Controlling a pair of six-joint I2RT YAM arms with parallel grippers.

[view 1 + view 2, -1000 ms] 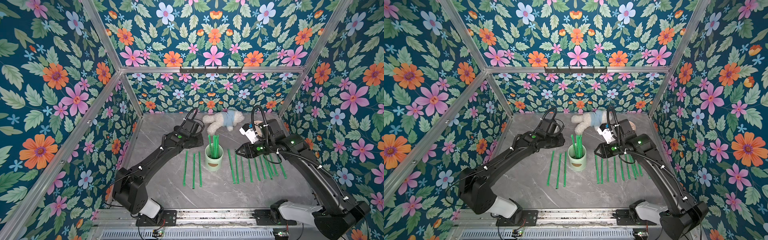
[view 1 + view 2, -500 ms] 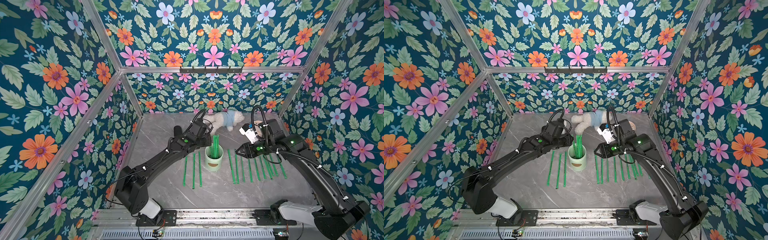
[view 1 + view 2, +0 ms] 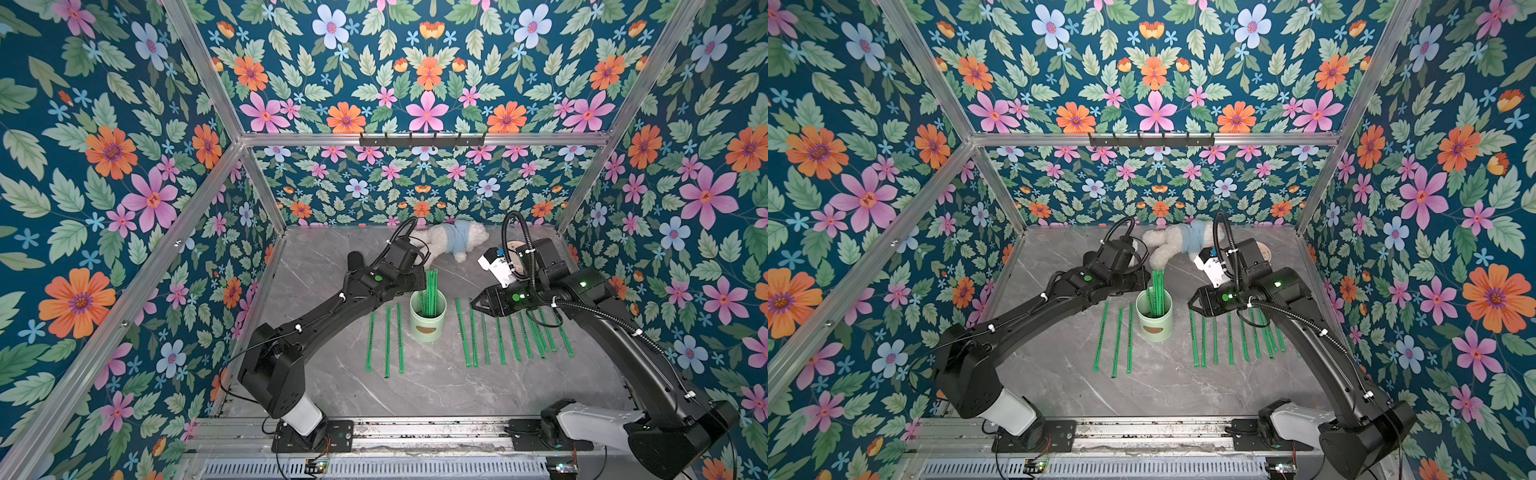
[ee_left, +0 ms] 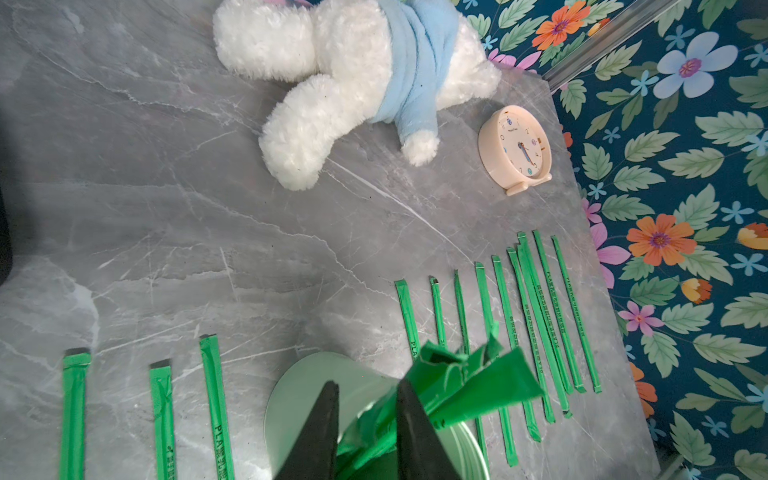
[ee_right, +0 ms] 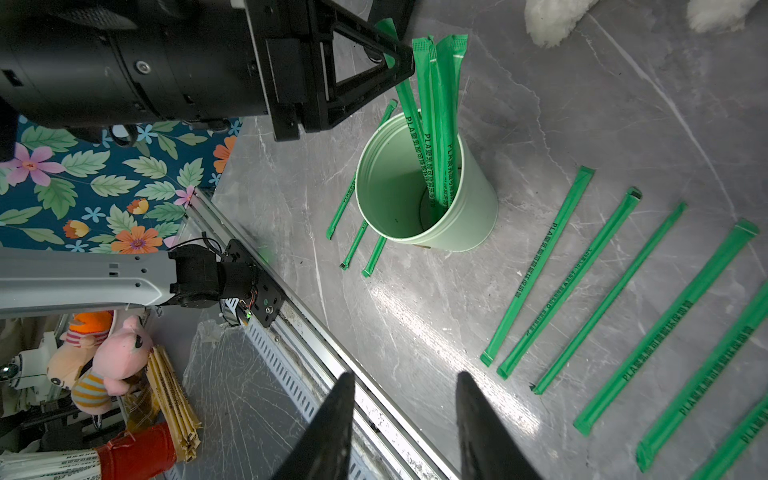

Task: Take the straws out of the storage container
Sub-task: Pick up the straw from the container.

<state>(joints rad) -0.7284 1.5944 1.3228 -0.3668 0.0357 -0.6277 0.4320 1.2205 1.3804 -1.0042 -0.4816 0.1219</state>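
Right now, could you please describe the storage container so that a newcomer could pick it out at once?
On the grey marble tabletop, find the gap between the three green straws lying flat and the longer row of them. The storage container stands there: a pale mint-green tin. Unlike its neighbours, it is upright, holds standing straws and bears a brown oval mark.

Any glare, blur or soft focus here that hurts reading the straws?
Left wrist view: the straws standing in the storage container sit close to the lens and blur into green smears. Right wrist view: a bright glare streak on the table; printing on the straws is readable. In both top views: even light, sharp, but that printing is too small to read.
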